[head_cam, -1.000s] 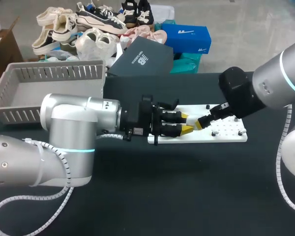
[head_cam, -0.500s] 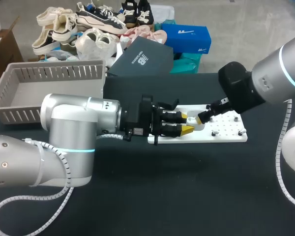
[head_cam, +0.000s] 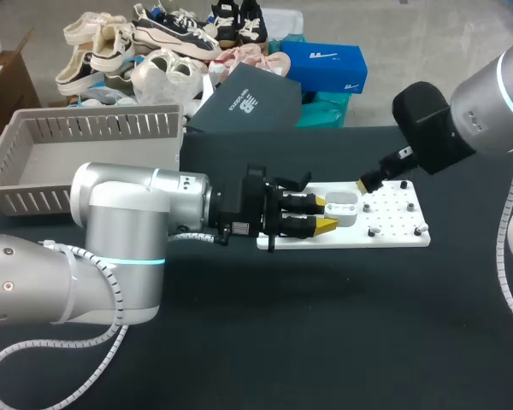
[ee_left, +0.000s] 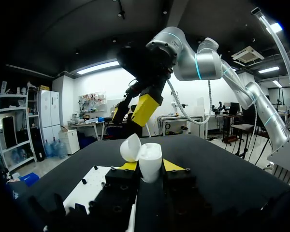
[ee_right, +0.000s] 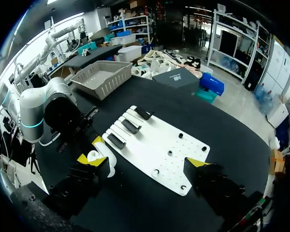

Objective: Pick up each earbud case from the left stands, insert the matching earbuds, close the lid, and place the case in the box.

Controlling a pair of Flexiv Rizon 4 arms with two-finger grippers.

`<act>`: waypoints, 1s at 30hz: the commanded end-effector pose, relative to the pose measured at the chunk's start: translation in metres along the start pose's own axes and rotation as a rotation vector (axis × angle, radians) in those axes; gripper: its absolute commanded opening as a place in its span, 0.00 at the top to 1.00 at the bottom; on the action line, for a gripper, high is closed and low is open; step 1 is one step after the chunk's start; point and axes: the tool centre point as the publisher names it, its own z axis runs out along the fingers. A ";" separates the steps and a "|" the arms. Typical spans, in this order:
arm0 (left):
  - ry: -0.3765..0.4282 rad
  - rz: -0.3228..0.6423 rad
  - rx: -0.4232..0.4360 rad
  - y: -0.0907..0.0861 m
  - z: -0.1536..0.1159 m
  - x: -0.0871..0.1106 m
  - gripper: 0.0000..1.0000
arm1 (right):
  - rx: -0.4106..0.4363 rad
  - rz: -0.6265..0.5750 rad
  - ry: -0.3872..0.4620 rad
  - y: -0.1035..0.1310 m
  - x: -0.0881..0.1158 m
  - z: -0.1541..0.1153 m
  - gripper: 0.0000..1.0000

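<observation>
The grey slatted basket [head_cam: 94, 128] stands well behind our left fingers, back past that arm's elbow. Our left gripper [head_cam: 323, 213] lies low and level over the near end of a white pegboard [head_cam: 402, 237]. Its two yellow tips are set a little apart and press on either side of a white earbud case [ee_left: 151, 163], so the case is clamped between them. The lid [ee_left: 130, 147] is swung up and leans over one fingertip. We cannot tell what sits inside the case. Three black stands [ee_right: 130, 126] lie on the board just beside these fingers. Ahead of the left fingertips, apart from the case, our right gripper [head_cam: 369, 181] hangs above the board's small black pegs [head_cam: 373, 231]. Its fingers are spread wide with nothing held between them.
</observation>
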 end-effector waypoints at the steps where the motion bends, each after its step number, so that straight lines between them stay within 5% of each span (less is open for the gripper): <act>1: -0.002 0.001 -0.001 0.000 0.000 0.001 1.00 | 0.321 -0.001 0.028 -0.012 0.022 -0.014 0.00; 12: 0.011 0.000 -0.023 0.002 -0.013 0.003 1.00 | 0.527 0.010 0.162 -0.040 0.065 -0.003 0.00; 30: 0.015 0.001 -0.029 0.002 -0.015 0.003 1.00 | 0.617 0.039 0.269 -0.059 0.089 0.031 0.04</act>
